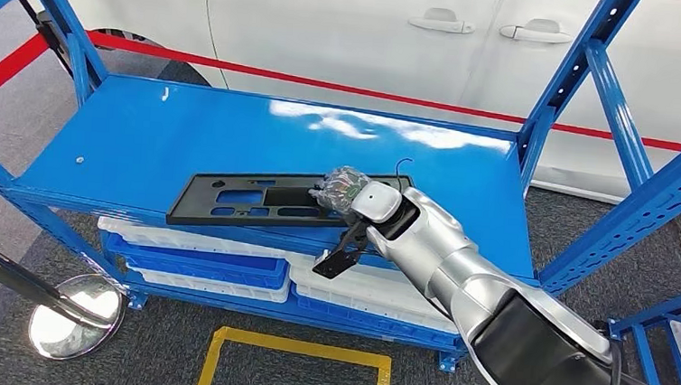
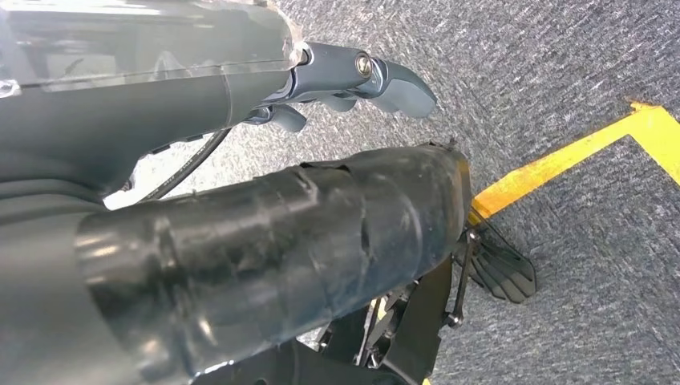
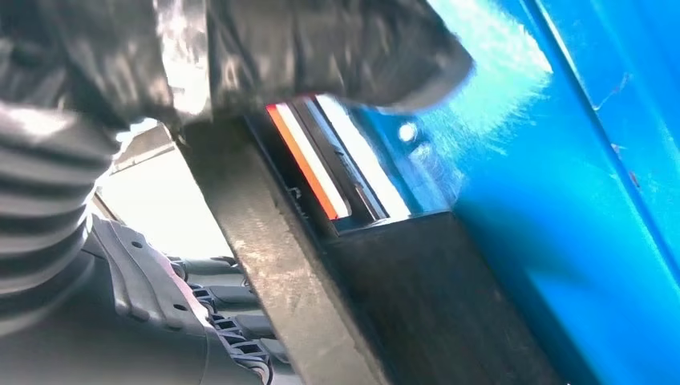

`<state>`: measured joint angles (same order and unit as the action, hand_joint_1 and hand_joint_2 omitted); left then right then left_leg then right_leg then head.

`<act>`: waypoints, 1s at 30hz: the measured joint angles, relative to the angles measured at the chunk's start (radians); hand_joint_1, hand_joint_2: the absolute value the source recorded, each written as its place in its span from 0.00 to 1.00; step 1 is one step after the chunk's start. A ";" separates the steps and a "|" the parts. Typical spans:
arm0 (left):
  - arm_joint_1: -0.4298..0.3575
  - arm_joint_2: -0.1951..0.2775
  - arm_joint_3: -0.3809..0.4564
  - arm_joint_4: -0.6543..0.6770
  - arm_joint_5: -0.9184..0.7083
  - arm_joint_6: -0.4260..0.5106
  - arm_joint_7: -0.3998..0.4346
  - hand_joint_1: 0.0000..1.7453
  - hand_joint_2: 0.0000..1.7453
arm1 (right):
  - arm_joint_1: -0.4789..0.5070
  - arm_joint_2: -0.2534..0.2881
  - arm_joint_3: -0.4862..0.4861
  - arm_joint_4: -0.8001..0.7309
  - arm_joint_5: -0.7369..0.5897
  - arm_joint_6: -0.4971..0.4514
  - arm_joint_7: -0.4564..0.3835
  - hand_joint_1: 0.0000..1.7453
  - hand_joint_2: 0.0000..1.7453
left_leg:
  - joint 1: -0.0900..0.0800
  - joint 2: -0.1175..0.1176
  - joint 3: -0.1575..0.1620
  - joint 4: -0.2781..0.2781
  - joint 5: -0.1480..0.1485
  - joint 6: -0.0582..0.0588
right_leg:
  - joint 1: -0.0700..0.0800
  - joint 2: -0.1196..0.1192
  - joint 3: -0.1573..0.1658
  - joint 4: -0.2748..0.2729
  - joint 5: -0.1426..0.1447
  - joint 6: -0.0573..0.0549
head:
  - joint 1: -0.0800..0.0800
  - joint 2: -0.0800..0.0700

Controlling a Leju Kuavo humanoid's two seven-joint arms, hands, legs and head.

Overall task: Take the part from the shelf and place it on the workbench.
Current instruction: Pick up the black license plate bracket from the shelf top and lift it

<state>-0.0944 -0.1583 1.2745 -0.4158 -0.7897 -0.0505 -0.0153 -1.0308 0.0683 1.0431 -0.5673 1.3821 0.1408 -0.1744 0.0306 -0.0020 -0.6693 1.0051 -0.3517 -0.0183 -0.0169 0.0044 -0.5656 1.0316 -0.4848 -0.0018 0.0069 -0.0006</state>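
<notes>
Head view shows the right hand (image 1: pixel 348 193) reaching over the blue shelf (image 1: pixel 141 142), its fingers (image 1: pixel 335 188) closed on the right end of the black part (image 1: pixel 255 200), a long flat plastic panel with cut-outs that lies along the shelf's front edge. Right wrist view, close in, has the thick thumb (image 3: pixel 321 48) on one face of the panel and dark fingers on the other, so the hand grips the edge between them. White and blue trays (image 1: pixel 214 270) sit stacked on the level below. Left wrist view looks down at grey carpet (image 2: pixel 561 72) with a yellow floor line (image 2: pixel 577 152); the left hand (image 2: pixel 353 80) hangs open with fingers extended, holding nothing.
</notes>
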 joint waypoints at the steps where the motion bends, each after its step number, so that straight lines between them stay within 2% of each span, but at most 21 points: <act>1: 0.000 0.000 0.000 0.000 0.000 0.000 0.000 0.00 0.00 | 0.000 0.000 0.000 0.000 0.000 0.000 0.000 0.59 1.00 | 0.000 0.000 0.000 0.000 0.000 0.000 | 0.000 0.000 0.000 0.000 0.000 0.000 | 0.000 0.000; 3: 0.000 0.000 0.000 0.000 0.000 0.000 0.000 0.00 0.00 | 0.000 0.000 0.000 0.000 0.000 0.000 0.000 0.96 1.00 | 0.000 0.000 0.000 0.000 0.000 0.000 | 0.000 0.000 0.000 0.000 0.000 0.000 | 0.000 0.000; 4: 0.000 0.000 0.000 0.000 0.000 0.000 0.000 0.00 0.00 | 0.001 0.000 0.000 0.000 0.000 0.000 0.000 1.00 1.00 | 0.000 0.000 0.000 0.000 0.000 0.000 | 0.000 0.000 0.000 0.000 0.000 0.000 | 0.000 0.000; 11: 0.002 0.006 0.000 0.003 -0.014 -0.056 -0.015 0.00 0.00 | 0.000 -0.001 0.000 -0.002 -0.005 -0.019 0.012 1.00 1.00 | 0.000 0.000 0.000 0.000 0.000 0.000 | 0.000 -0.001 0.000 0.000 0.000 0.000 | 0.000 0.000; 30: 0.002 0.028 0.000 0.037 -0.017 -0.056 -0.047 0.00 0.00 | 0.005 -0.007 0.000 -0.022 -0.019 -0.061 0.022 1.00 1.00 | 0.000 -0.001 0.000 0.000 0.000 0.000 | 0.000 -0.001 0.000 0.000 0.000 0.000 | 0.000 0.000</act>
<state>-0.0925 -0.1301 1.2741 -0.3785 -0.8065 -0.1064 -0.0625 -1.0254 0.0610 1.0432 -0.5891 1.3629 0.0797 -0.1520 0.0305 -0.0026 -0.6694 1.0053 -0.3517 -0.0183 -0.0170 0.0035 -0.5654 1.0316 -0.4848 -0.0018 0.0069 -0.0006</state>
